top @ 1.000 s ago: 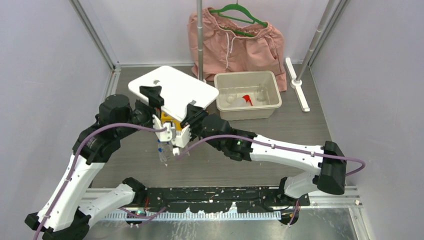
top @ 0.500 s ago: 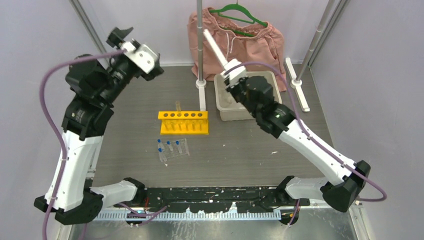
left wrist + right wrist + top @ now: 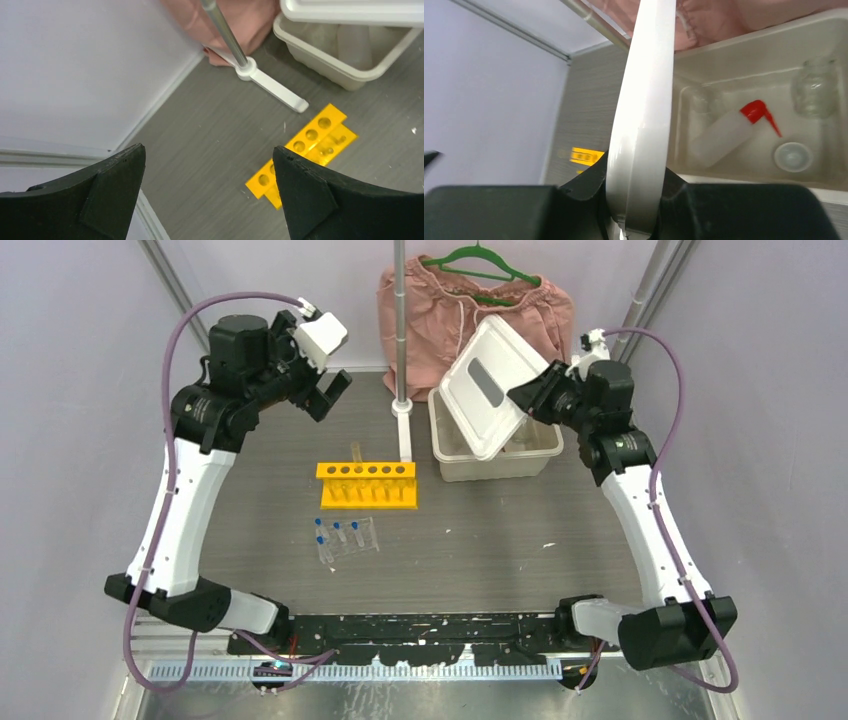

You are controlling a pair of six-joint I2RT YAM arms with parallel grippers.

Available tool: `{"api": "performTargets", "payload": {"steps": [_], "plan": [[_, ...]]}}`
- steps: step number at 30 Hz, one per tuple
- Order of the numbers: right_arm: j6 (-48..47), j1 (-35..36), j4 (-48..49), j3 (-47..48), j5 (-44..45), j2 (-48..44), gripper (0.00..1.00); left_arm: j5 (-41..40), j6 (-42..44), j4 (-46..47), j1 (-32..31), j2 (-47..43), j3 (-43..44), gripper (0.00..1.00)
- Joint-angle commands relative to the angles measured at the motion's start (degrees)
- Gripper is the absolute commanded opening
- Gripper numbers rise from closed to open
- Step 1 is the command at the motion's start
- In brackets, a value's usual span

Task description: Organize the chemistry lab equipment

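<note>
On the table [image 3: 500, 530], the tray [image 3: 497, 466] stands at the far right. My right tool [image 3: 530, 398] is clamped on the edge of the white lid [image 3: 490, 380], which tilts above the tray. My left tool [image 3: 330, 395] hangs spread wide over the far left, holding nothing. The yellow rack [image 3: 368, 485] sits mid-table. The bottle [image 3: 724, 135] lies in the tray near a beaker [image 3: 816, 87]. The tubes [image 3: 340, 537] lie on the table, just on my side of the rack.

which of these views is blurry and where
Top view: sharp, evenly lit. Left wrist: the pole and pink shorts smear at the top; the yellow rack is clear. Right wrist: the white lid in the right pincer is close and soft; the bottle is hazy.
</note>
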Motion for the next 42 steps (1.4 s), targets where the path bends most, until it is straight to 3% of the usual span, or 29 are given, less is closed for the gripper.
{"api": "performTargets", "payload": {"steps": [1, 5, 9, 15, 20, 23, 34, 36, 42], "plan": [[19.6, -7.2, 8.0, 1.8, -16.3, 3.6, 0.01, 2.5, -0.9, -5.4, 0.3, 0.7, 1.1, 0.97], [31.3, -13.9, 19.7, -5.0, -24.8, 6.7, 0.01, 3.8, -0.8, -5.4, 0.3, 2.6, -0.9, 0.95], [33.3, -16.8, 23.5, -8.8, -26.1, 7.7, 0.01, 4.0, -0.6, -4.7, 0.3, 5.2, -2.1, 0.92], [30.3, -17.3, 18.7, -7.9, -27.3, 12.0, 0.02, 5.3, -2.9, -4.5, 0.1, 11.3, -0.2, 0.89], [21.6, -17.8, 6.3, -4.6, -25.6, 15.6, 0.09, 4.7, -3.2, -4.5, -1.3, 16.2, 2.2, 0.87], [17.2, -18.2, 0.8, -3.8, -22.9, 16.5, 0.27, 4.4, -3.0, -3.1, -1.8, 19.0, 3.0, 0.86], [8.2, -18.2, -14.1, 3.9, -14.2, 20.6, 0.67, 4.9, -4.1, 0.8, -4.1, 27.5, 8.4, 0.86], [6.7, -18.2, -17.2, 5.3, -11.9, 21.2, 0.97, 4.7, -4.7, 1.3, -4.5, 28.9, 9.6, 0.86], [3.8, -18.2, -23.4, 8.5, -3.4, 19.8, 1.0, 2.6, -6.5, 3.8, -5.9, 32.9, 12.4, 0.85]]}}
